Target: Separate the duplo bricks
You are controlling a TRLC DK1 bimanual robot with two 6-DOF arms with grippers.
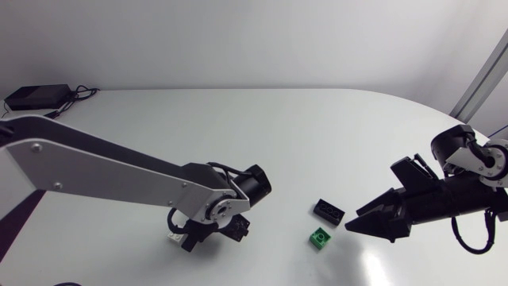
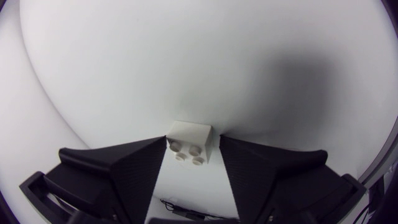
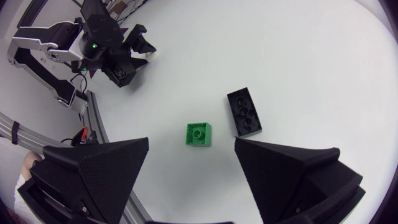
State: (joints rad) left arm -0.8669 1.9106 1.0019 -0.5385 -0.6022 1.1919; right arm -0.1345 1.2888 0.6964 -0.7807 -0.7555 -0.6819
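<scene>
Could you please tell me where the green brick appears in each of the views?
Head view: green brick just off the right gripper.
Left wrist view: not in it.
Right wrist view: green brick ahead of the open gripper.
Shared landmark: black brick beside it.

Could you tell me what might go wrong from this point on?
1. The green brick and the black brick lie close together just ahead of the open right claw. Going for one could knock the other aside.
2. The white brick sits right at the tip of the left claw, and I cannot tell whether it is gripped. Drawing back could drag or tip it.
</scene>
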